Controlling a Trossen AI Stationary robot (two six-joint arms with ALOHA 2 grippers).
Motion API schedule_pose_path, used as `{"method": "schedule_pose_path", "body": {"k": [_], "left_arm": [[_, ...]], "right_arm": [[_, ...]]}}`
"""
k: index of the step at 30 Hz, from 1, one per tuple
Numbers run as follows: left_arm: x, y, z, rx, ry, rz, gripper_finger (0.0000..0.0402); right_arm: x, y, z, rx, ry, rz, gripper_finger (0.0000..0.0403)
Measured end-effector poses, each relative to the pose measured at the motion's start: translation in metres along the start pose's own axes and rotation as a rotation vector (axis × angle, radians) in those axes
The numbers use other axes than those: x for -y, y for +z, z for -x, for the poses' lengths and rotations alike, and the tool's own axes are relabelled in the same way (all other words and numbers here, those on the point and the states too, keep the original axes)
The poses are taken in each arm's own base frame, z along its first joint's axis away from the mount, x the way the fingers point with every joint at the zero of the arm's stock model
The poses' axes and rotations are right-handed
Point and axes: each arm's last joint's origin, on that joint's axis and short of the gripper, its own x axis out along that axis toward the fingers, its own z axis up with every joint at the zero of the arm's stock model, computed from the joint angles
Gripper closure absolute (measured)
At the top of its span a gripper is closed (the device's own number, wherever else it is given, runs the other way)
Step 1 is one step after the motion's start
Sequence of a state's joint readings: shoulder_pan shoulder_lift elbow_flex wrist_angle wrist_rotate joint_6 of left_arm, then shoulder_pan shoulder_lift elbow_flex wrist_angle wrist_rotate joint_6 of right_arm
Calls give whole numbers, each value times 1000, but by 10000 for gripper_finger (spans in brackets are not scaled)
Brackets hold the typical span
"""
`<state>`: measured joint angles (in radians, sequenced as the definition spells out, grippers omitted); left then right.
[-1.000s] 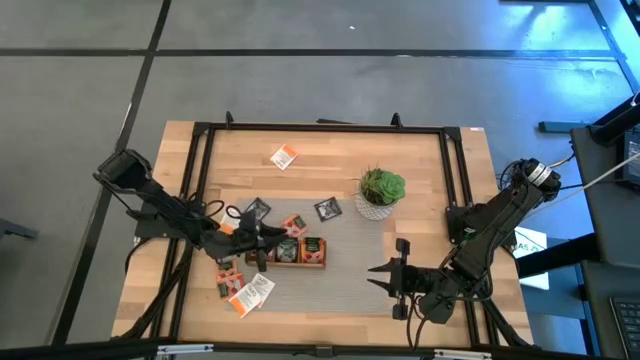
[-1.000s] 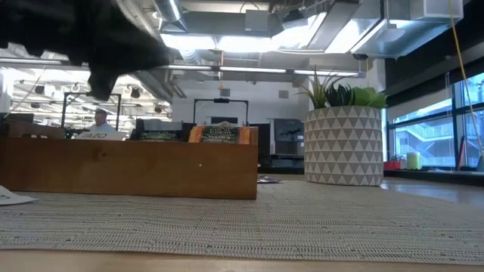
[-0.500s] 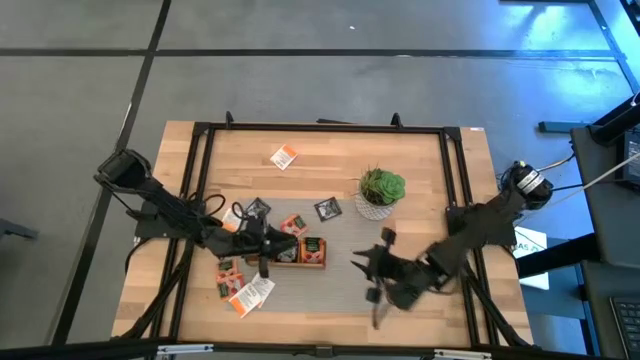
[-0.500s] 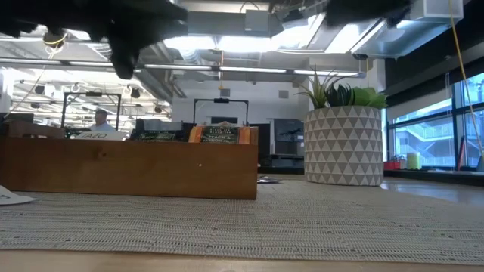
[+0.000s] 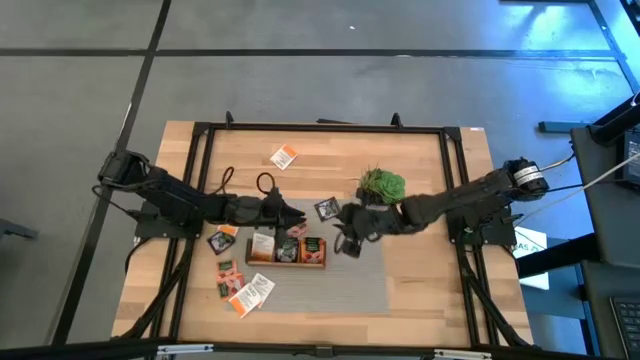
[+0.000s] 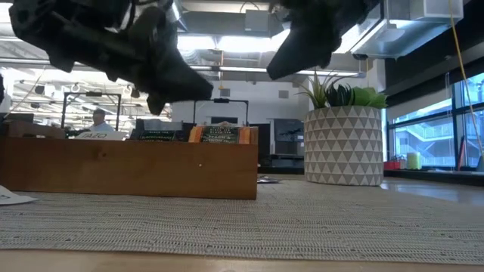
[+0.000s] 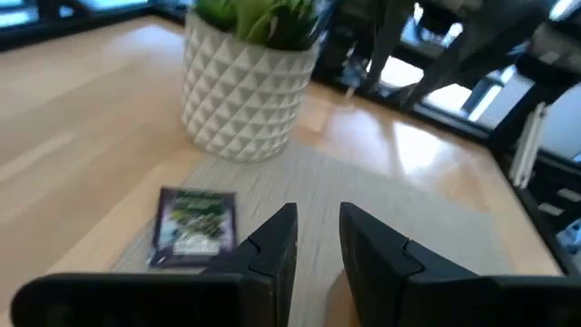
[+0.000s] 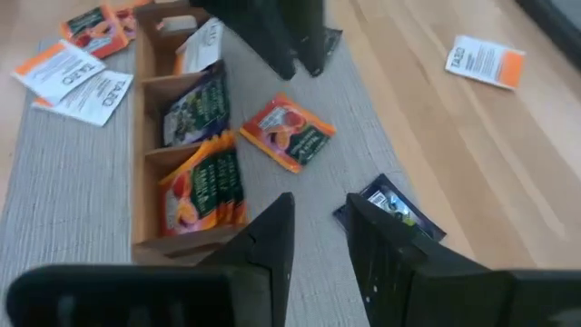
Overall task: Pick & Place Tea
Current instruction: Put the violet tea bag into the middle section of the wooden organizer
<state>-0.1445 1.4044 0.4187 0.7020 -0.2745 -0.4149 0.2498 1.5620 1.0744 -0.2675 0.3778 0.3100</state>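
Note:
The tea sachets lie flat on the grey mat and the table. A dark sachet (image 5: 327, 209) lies between my two grippers and also shows in both wrist views (image 7: 192, 227) (image 8: 390, 209). A red-orange sachet (image 8: 289, 133) lies beside the wooden tray (image 5: 285, 251). A white-and-orange sachet (image 5: 285, 157) lies at the far side. My left gripper (image 5: 288, 214) hovers by the tray's far side, a narrow gap between its fingers (image 7: 318, 241), and is empty. My right gripper (image 5: 344, 240) hovers right of the tray, narrowly open (image 8: 320, 236), and is empty.
The tray (image 8: 150, 182) holds sachets in all three compartments. The potted plant (image 5: 381, 192) stands just beyond my right arm. Several more sachets (image 5: 240, 288) lie left of and in front of the tray. Black frame rails (image 5: 320, 127) border the table.
My right gripper has swung from the table's near right up toward the far left, and ends beside the tray near the plant. My left gripper has gone toward the table's right and far edge, from over the tray's left end to its far side.

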Motion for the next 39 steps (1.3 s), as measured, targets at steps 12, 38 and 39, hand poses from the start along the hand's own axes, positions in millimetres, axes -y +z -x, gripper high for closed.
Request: {"method": "schedule_pose_path", "body": {"k": [12,38,39], "left_arm": [[-4,-8,0,-96,15,48,318],[-62,13,-8,-96,92,-17,319],[-64,13,-8,-94,97,-15,320]], "right_arm": [[10,2,-5,-18,1,-135,299],[93,27,-27,52,98,241,240],[95,27,-27,50,93,238,229]]}}
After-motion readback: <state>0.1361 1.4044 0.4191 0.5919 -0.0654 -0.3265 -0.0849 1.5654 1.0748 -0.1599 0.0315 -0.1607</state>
